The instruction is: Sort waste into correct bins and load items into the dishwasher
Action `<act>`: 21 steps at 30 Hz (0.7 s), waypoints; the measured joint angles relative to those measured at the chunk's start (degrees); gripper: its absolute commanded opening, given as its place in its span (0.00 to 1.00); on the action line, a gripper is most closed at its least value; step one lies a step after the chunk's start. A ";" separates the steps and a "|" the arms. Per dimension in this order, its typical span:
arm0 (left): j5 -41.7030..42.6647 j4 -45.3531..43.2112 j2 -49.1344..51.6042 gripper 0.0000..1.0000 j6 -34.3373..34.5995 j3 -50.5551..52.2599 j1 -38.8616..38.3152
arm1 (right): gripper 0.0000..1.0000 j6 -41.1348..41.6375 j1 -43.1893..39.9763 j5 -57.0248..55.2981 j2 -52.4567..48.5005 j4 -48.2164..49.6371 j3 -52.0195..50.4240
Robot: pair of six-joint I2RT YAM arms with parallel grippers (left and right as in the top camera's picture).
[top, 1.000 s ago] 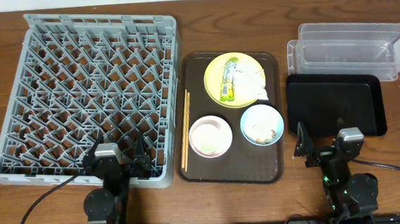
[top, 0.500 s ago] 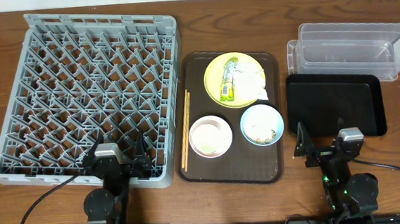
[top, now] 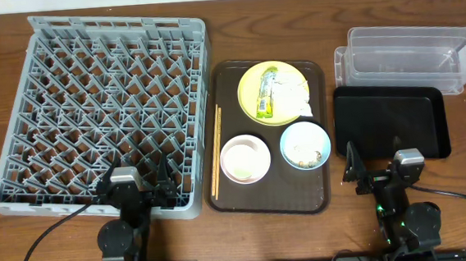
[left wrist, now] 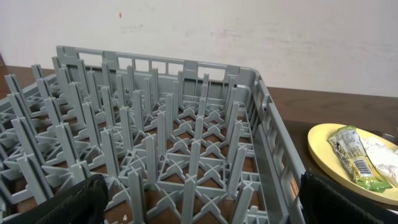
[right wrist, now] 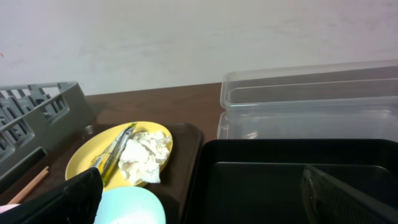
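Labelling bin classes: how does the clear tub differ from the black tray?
The clear plastic tub is see-through; the black tray is opaque and glossy. The tub has tall walls; the tray is shallow. The tub sits farther back on the table, the tray nearer the robot. Both are rectangular, similar in footprint, empty, and right of the brown serving tray.

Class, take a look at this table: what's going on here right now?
Nothing is being handled yet. The left arm and right arm sit at the near table edge, jaws open and empty. The wrapper and napkin lie on the yellow plate on the brown tray, beside a white bowl, a blue bowl with crumbs and chopsticks. The dish rack, clear tub and black tray hold nothing.
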State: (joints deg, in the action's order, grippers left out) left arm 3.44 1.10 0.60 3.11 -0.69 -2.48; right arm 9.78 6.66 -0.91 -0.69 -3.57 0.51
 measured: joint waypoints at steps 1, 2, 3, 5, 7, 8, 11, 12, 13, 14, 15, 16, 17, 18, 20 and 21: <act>0.00 0.00 0.00 0.98 0.00 0.00 0.00 | 0.99 0.02 0.00 0.00 0.00 0.00 0.00; 0.00 0.02 0.00 0.98 0.00 0.00 0.00 | 0.99 0.09 0.00 0.00 0.00 0.00 0.00; 0.00 0.00 0.00 0.98 0.00 0.00 0.00 | 0.99 0.26 0.00 0.00 0.00 0.00 0.00; 0.00 0.00 0.00 0.98 0.02 0.00 0.00 | 0.99 1.36 0.00 0.02 0.00 0.02 0.00; 0.00 0.22 0.02 0.98 1.53 -0.17 0.00 | 0.99 2.84 0.00 0.00 0.00 -0.07 0.00; 0.00 0.74 0.07 0.98 1.90 -0.46 0.00 | 0.99 3.08 0.00 0.02 -0.02 -0.22 0.07; 0.00 5.14 1.38 0.98 3.08 -2.64 0.00 | 0.99 3.54 0.00 0.00 -1.11 -1.75 1.38; 0.02 7.08 2.23 0.98 3.26 -3.61 0.00 | 0.99 3.65 0.00 0.02 -1.88 -2.49 2.19; 0.02 8.96 3.21 0.98 3.45 -4.70 0.00 | 0.99 3.69 0.00 0.00 -2.91 -3.41 3.23; 0.02 10.80 4.31 0.98 3.56 -5.97 0.00 | 0.99 3.74 0.00 0.02 -4.15 -4.59 4.46; 0.02 12.98 5.77 0.98 3.74 -7.82 0.00 | 0.99 3.82 0.00 0.00 -5.81 -5.75 5.95; 0.02 14.64 7.13 0.98 3.87 -9.60 0.00 | 0.99 3.85 0.00 0.00 -7.58 -6.73 7.41; 0.02 16.96 8.85 0.98 4.00 -11.93 0.00 | 0.99 3.87 0.00 0.02 -9.79 -7.50 9.20; 0.02 18.32 10.34 0.98 4.07 -13.90 0.00 | 0.99 3.85 0.00 0.04 -12.48 -8.63 11.41; 0.00 23.10 14.53 0.98 4.20 -19.39 0.00 | 0.99 3.63 0.00 0.39 -16.76 -10.01 14.97; 0.00 25.05 16.52 0.98 4.22 -21.77 0.00 | 0.99 3.26 0.00 0.90 -19.61 -11.04 17.33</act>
State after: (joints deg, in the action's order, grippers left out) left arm 3.44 26.15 17.12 7.33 -22.46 -2.48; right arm 13.04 6.66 -0.01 -20.29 -14.61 17.85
